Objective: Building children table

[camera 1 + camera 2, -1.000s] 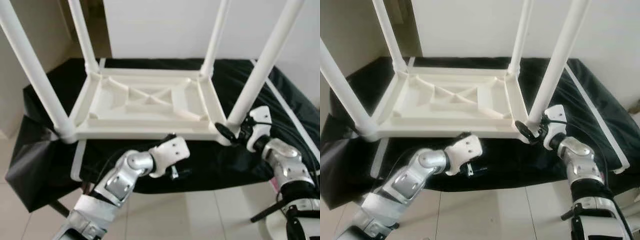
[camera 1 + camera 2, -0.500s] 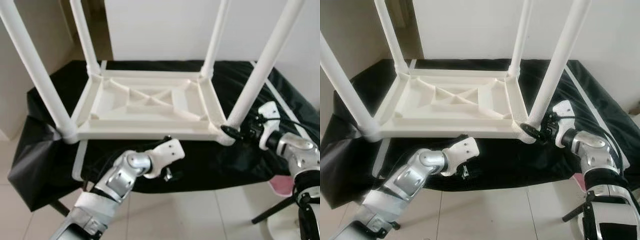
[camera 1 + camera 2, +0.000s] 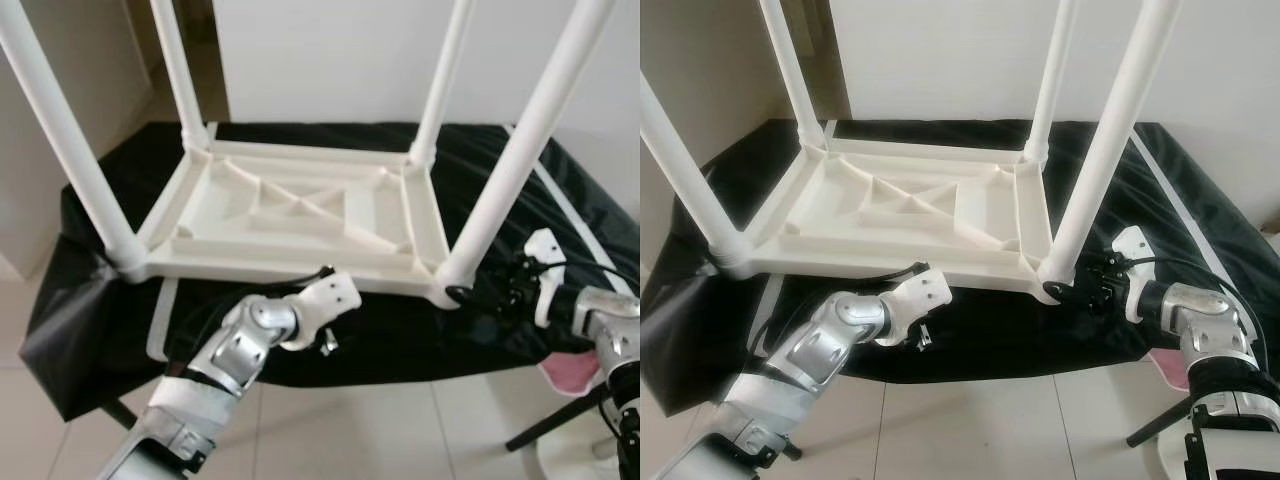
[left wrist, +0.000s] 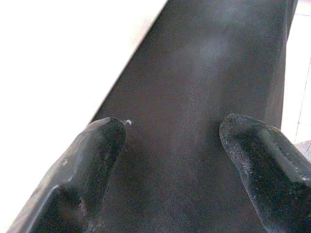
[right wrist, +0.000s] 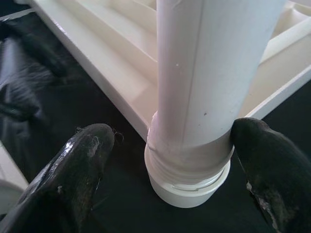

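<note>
White kids' table [image 3: 910, 215] is being shown upside down on black cloth [image 3: 1200, 235], 4 legs pointing up. Right gripper [image 3: 1065, 290] is being held at base of near-right leg [image 3: 1105, 150], fingers open w/ one on each side. Left gripper [image 3: 923, 335] is being held under table's near edge, against cloth.

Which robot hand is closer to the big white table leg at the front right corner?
The right. The right gripper has its open fingers on either side of the front right leg at its base. The left gripper hovers open by the table's front edge, farther off.
</note>
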